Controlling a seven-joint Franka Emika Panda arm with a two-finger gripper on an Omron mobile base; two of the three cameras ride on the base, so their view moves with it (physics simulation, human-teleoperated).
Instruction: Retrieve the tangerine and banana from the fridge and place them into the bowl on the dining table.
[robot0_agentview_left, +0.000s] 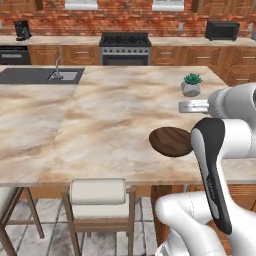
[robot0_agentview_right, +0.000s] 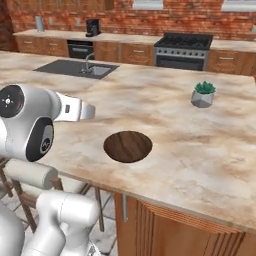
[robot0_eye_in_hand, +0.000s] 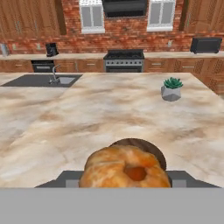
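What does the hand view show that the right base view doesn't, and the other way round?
Hand view alone: the tangerine close up between the fingers of the gripper, hiding most of the bowl behind it.
Right base view alone: the whole bowl with nothing in it, near the dining table's front edge, and the arm to its left.
Both: the marbled tabletop, potted plant, sink and stove.

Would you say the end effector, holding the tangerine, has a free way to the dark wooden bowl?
Probably yes: the shallow dark brown wooden bowl lies bare just beyond the held round orange tangerine, and the small potted plant stands well aside.
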